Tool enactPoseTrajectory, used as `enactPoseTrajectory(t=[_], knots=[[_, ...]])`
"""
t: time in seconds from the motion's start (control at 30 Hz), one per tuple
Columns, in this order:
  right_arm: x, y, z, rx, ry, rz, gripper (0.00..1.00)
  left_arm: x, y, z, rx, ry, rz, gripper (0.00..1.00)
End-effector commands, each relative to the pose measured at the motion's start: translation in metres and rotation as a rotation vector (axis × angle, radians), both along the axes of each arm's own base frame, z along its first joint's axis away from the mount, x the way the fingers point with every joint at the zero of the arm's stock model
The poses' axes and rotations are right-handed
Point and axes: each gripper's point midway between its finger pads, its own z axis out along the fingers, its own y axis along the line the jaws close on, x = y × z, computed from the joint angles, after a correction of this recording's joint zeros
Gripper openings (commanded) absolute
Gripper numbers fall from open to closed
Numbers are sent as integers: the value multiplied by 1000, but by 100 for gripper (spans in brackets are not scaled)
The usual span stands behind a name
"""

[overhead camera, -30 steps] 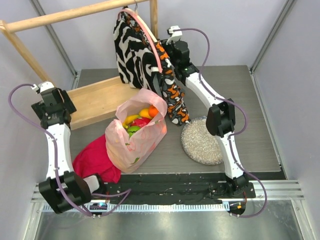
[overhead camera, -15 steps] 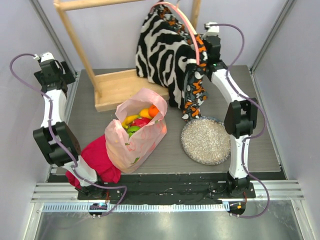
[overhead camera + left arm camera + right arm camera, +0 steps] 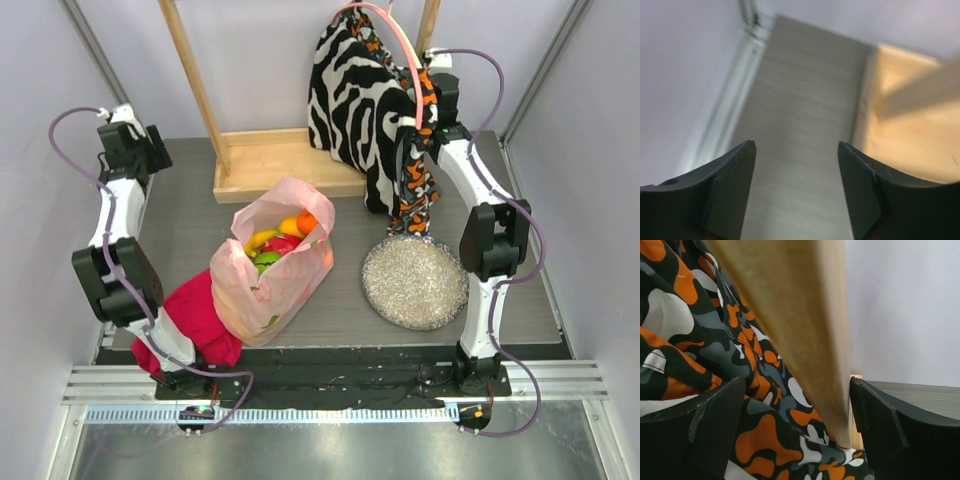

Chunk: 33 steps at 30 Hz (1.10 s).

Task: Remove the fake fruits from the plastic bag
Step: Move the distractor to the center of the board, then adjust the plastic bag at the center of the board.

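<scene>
The pink plastic bag (image 3: pixel 268 285) stands open at the table's front middle. The fake fruits (image 3: pixel 277 240) lie inside it: yellow, orange, red and green ones show at its mouth. My left gripper (image 3: pixel 137 150) is raised at the back left, far from the bag. In the left wrist view it (image 3: pixel 796 146) is open and empty over bare grey table. My right gripper (image 3: pixel 441 100) is at the back right by the wooden rack. In the right wrist view it (image 3: pixel 796 385) is open with the rack's wooden post (image 3: pixel 805 335) between its fingers.
A wooden rack (image 3: pixel 285 165) stands at the back; its base also shows in the left wrist view (image 3: pixel 910 130). A zebra-patterned bag (image 3: pixel 355 110) and an orange camouflage cloth (image 3: pixel 415 185) hang from it. A silvery plate (image 3: pixel 415 283) lies to the right of the bag, a magenta cloth (image 3: pixel 190 320) to its left.
The rack with its hanging bags has shifted right and turned straight, the right arm moving with it. The left arm has swung to the back left. The pink bag has not moved.
</scene>
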Motion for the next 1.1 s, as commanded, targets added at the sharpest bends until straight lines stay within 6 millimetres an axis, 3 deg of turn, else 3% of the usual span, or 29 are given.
enactPoseTrajectory(t=[0.0, 0.03, 0.07, 0.1, 0.13, 0.17, 0.2, 0.27, 0.3, 0.37, 0.4, 0.43, 0.5, 0.6, 0.63, 0.7, 0.73, 0.77, 0.8, 0.83, 0.87, 0.9, 0.97, 1.03, 1.07], knots=[[-36, 14, 51, -22, -51, 102, 95, -35, -76, 54, -91, -157, -340, 54], [-40, 12, 46, -30, -36, 101, 95, -43, -87, 51, -136, -137, -366, 48], [-53, 8, 66, -27, -64, 93, 98, -54, -105, 59, -177, -145, -440, 40], [-57, 2, 71, -17, -66, 70, 100, -60, -113, 61, -210, -140, -461, 25], [-64, -5, 72, -6, -60, 43, 100, -70, -124, 61, -263, -122, -481, 17], [-78, -11, 96, 21, -95, 36, 100, -78, -135, 67, -294, -126, -522, 8], [-86, -21, 108, 78, -102, 38, 100, -91, -143, 80, -299, -147, -544, 2], [-102, -27, 123, 137, -110, 72, 100, -106, -157, 91, -295, -157, -589, 3], [-122, -28, 149, 153, -152, 105, 100, -117, -169, 102, -294, -174, -651, 6], [-141, -39, 150, 139, -125, 92, 100, -142, -182, 118, -285, -176, -713, 12], [-160, -40, 152, 118, -115, 97, 100, -160, -193, 123, -318, -154, -755, 32], [-171, -46, 153, 63, -128, 92, 100, -171, -201, 125, -334, -142, -792, 44], [-201, -54, 152, -19, -139, 71, 100, -194, -213, 118, -372, -89, -840, 63], [-228, -62, 132, -144, -120, 66, 100, -226, -226, 106, -404, -45, -867, 68], [-249, -53, 141, -163, -146, 123, 100, -238, -229, 106, -402, -46, -870, 69], [-273, -45, 133, -238, -125, 210, 98, -255, -232, 103, -404, -15, -867, 70], [-296, -23, 136, -250, -142, 356, 95, -264, -234, 103, -407, -2, -873, 70], [-313, -15, 117, -302, -75, 454, 90, -275, -238, 117, -387, -14, -893, 72], [-331, -3, 127, -318, -91, 544, 86, -298, -242, 108, -382, 64, -929, 74], [-344, 7, 122, -318, -61, 621, 82, -315, -247, 114, -374, 84, -976, 76], [-354, 16, 102, -323, 18, 688, 80, -329, -249, 121, -328, 88, -1016, 77], [-357, 20, 94, -323, 46, 722, 78, -352, -254, 111, -369, 169, -1032, 79], [-350, 26, 75, -318, 81, 762, 74, -370, -259, 99, -386, 204, -1071, 80], [-339, 36, 59, -312, 93, 785, 73, -377, -265, 96, -440, 209, -1082, 80], [-322, 39, 51, -332, 93, 767, 72, -375, -268, 99, -445, 183, -1089, 81]])
